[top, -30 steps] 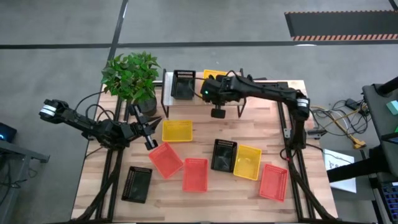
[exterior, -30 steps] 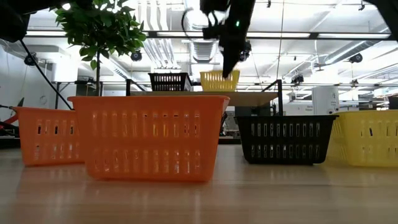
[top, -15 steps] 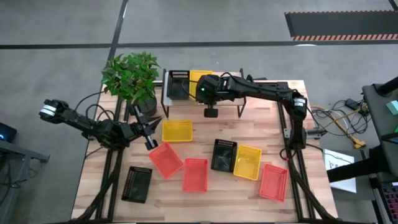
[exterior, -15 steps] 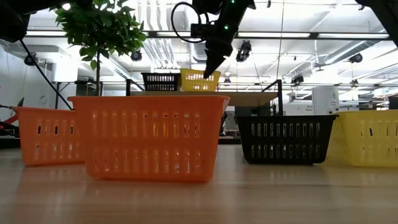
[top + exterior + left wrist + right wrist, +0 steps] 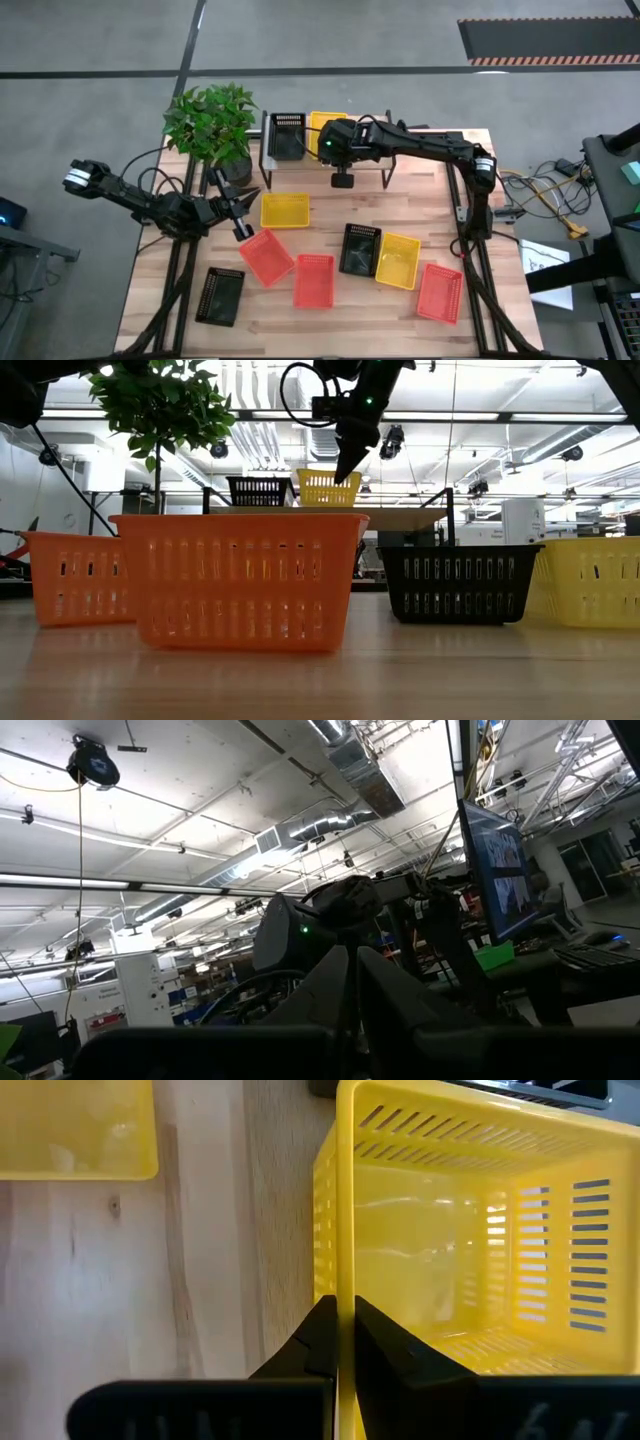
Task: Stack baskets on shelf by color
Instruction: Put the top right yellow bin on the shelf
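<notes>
Overhead ducting and strip lights fill the room behind the bench. Since half a second ago, the right gripper, clamped on the yellow basket rim, has shifted it slightly right along the shelf, beside the black basket. Left gripper waits closed near the bench's left edge.

The high view looks straight down on the whole table, the shelf lying at its far edge, while the low view sits at tabletop height on the side opposite the shelf, looking level past the near baskets toward it and the room behind. Both share the yellow basket on the shelf. The right wrist view hangs close above that same basket, looking down into it, whereas the left wrist view tilts up at the ceiling.
</notes>
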Robot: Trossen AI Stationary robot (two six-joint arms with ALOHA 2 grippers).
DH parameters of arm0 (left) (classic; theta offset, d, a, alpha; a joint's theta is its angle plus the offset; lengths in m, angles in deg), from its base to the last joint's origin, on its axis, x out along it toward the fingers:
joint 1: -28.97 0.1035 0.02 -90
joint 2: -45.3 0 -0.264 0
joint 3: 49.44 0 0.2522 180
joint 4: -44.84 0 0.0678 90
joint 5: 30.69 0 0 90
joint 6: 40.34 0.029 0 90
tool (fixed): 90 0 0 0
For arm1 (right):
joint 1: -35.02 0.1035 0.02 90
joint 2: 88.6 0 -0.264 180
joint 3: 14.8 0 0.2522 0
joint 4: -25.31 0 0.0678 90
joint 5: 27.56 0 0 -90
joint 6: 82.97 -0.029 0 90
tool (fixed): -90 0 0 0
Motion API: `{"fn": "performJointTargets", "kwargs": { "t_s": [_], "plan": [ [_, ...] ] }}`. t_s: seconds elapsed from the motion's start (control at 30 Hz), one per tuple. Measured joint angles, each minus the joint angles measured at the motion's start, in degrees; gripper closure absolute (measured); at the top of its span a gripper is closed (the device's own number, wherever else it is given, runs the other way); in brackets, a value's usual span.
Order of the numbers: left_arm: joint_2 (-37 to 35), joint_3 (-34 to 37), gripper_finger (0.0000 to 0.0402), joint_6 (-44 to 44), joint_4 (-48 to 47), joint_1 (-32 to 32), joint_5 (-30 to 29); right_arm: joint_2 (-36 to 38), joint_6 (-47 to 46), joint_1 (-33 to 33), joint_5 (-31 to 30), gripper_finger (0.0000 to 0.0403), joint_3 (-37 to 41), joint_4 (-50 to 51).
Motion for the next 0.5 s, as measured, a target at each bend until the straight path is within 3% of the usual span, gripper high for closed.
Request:
{"fn": "performJointTargets", "kwargs": {
  "t_s": [0.5],
  "plan": [
    [0.01,0.02,0.0391,-0.04,0.0,0.0,0.0,0.0,1.29,0.0,-0.62,0.0389,0.02,0.17]
  ]
}}
